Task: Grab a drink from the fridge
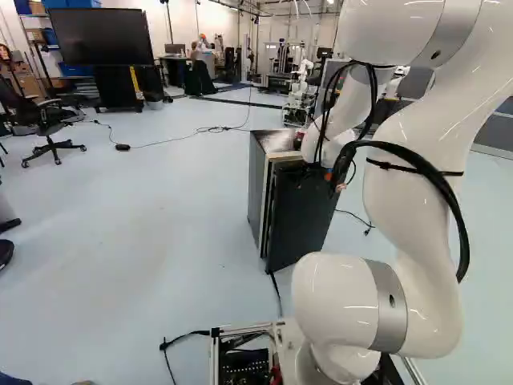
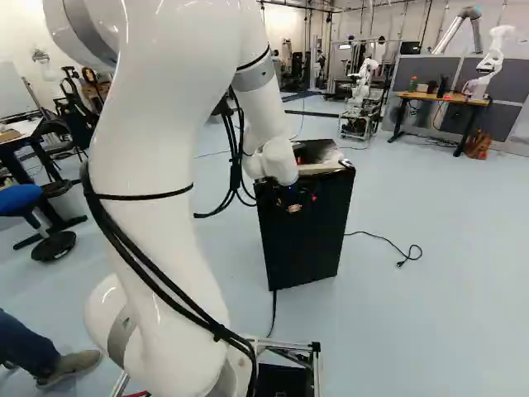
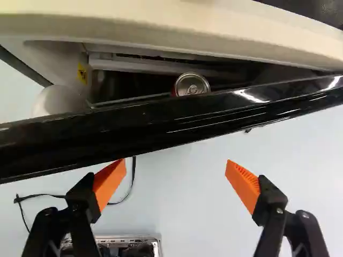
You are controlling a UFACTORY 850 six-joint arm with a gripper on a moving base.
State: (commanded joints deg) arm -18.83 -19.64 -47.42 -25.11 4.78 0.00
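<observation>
- Claw (image 3: 176, 161) is standing spread near the fridge door (image 3: 161, 126).
- Can (image 3: 192, 84) is looking smooth, dentable — probably heavyish if full; sides are inviting a gentle grip.

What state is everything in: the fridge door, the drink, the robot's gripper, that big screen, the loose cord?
Fridge door: ajar, not wide open.
Drink can: upright inside the fridge, seen through the gap; too small to tell if opened.
Gripper: open, holding nothing.
Big screen: dark.
Cord: lying on the floor, its end loose.
</observation>
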